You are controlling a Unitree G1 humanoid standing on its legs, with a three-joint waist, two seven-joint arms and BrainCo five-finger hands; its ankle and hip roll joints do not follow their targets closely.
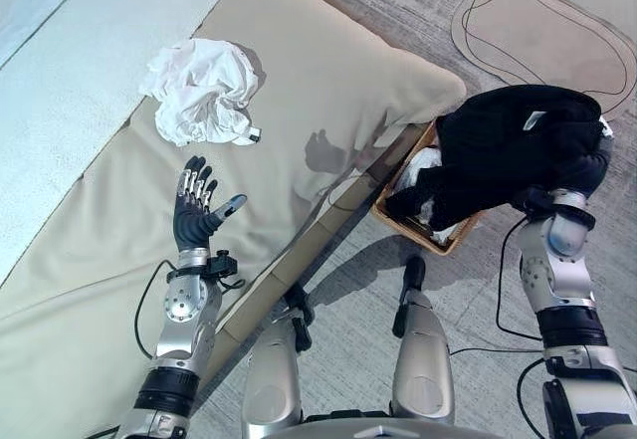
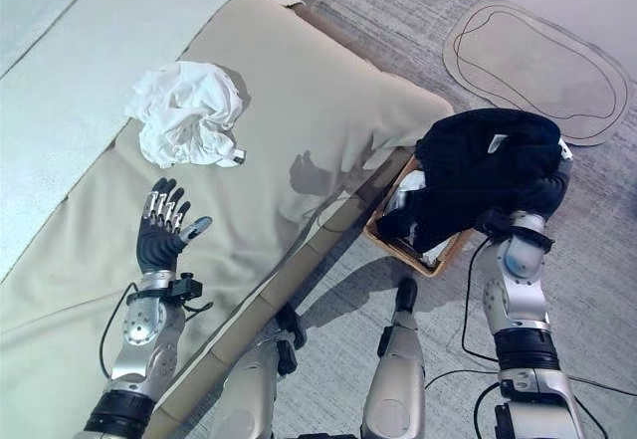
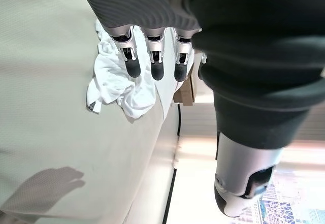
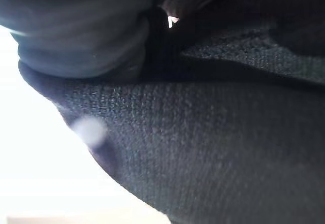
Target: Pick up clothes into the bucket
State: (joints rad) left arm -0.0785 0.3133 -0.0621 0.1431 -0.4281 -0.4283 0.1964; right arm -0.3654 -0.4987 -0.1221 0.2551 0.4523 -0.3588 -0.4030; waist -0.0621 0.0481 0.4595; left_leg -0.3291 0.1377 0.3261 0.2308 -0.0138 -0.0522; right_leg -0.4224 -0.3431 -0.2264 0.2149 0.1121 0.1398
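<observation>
black knit garment (image 1: pixel 518 155) drapes over the right hand above the wicker bucket (image 1: pixel 403 222) beside the bed (image 1: pixel 328 91), its fingers hidden so i can't tell their grip, while the left hand (image 1: pixel 195 210) hovers spread near the white clothes (image 1: pixel 204 91), likely next to grab.

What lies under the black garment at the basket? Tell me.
Under the black garment sit the wicker basket and a white cloth inside it. The right hand is covered by the garment; its fingers are hidden.
</observation>
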